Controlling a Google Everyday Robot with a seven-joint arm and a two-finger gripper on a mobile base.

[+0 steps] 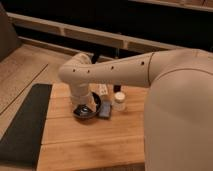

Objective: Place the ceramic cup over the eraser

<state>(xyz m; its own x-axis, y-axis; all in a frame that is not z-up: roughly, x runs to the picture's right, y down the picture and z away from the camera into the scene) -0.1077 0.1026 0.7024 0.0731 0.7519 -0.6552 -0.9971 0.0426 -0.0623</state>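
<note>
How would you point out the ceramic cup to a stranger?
On the wooden table, look right of the dark bowl under the gripper. Past the flat blue-grey pad stands the ceramic cup: small, whitish, glossy, handleless, with the black eraser behind.

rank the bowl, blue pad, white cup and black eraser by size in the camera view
1. bowl, with the claw at it
2. blue-grey pad and white cup: they look about alike
3. black eraser, behind the cup
</note>
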